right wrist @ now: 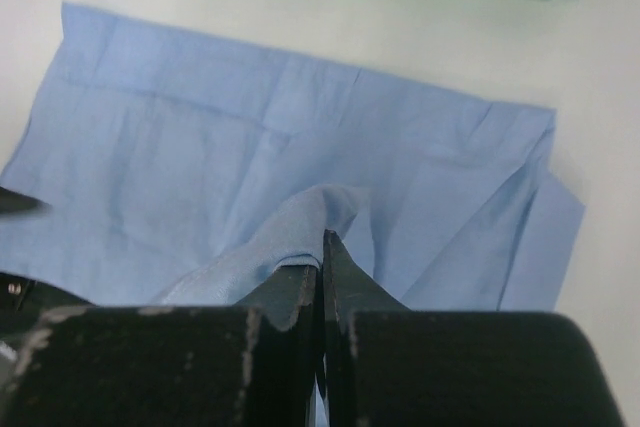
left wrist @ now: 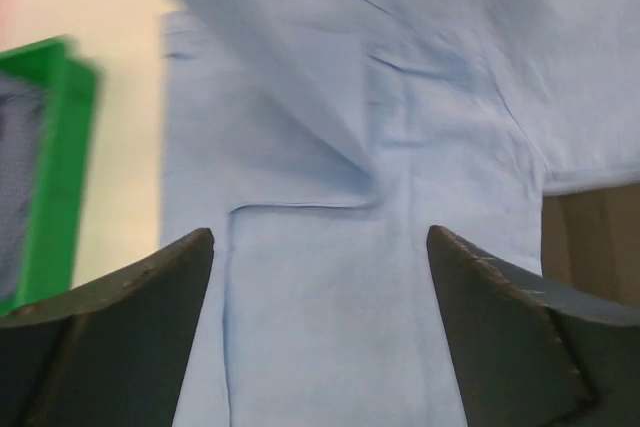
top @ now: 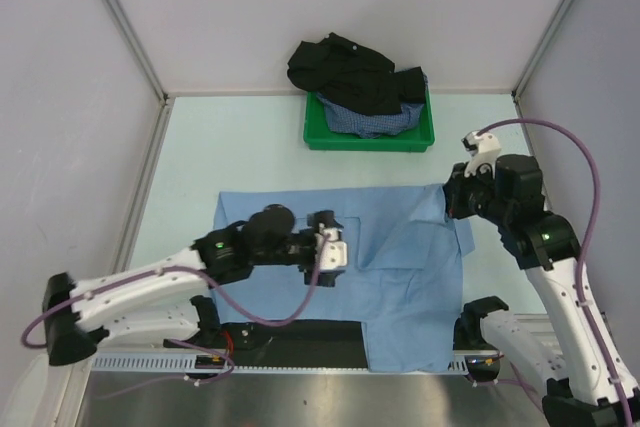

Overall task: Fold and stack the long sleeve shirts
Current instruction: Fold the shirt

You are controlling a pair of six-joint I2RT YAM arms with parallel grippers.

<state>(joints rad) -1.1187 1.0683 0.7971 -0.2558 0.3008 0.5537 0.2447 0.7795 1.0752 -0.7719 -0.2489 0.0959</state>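
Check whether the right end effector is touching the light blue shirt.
Touching. The right wrist view shows the right end effector shut, with a raised fold of the light blue shirt pinched between its closed jaws.

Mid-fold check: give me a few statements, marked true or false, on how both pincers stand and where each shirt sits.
The left pincer is open above the light blue shirt. True.
The right pincer is open and empty. False: it is shut on a raised fold of the light blue shirt.
The black shirt lies on the checked shirt in the green tray. True.
The light blue shirt sits in the tray. False: it lies spread on the table.
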